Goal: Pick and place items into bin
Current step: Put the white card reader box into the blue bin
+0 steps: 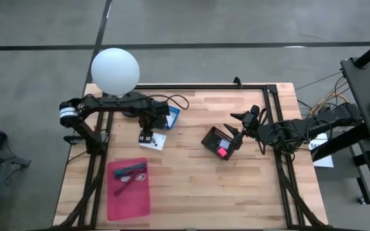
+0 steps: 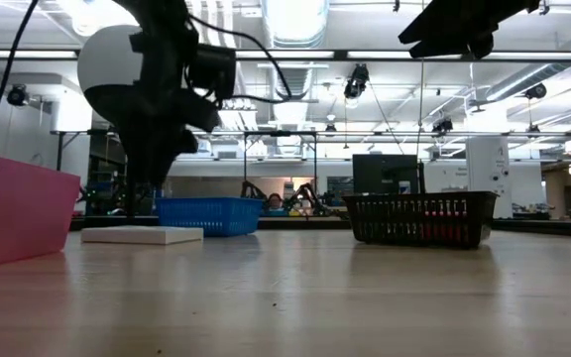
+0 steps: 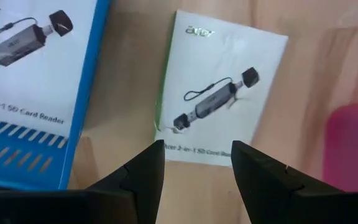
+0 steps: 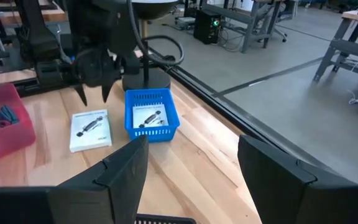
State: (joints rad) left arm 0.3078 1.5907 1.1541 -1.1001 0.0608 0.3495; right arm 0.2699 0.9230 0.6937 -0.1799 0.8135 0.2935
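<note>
Bench (image 1: 198, 186) wooden. Pink bin (image 1: 129, 187) at near left, cables inside. Black basket (image 1: 221, 142) mid-bench, magenta item inside. Blue basket (image 4: 151, 115) far left, holds white card. Second white card (image 3: 222, 90) flat on bench beside blue basket. Left pincer (image 3: 196, 163) open, above that card. Right pincer (image 4: 191, 168) open, empty, above black basket.

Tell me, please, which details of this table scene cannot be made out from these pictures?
- Pink bin contents: too small in the high view; cut by the edge in the right wrist view; hidden by the wall in the low view.
- Black basket contents: partly covered by the open right gripper from above; blurred behind mesh in the low view.
- White box small print: blurred in the left wrist view, beyond the open left gripper.
</note>
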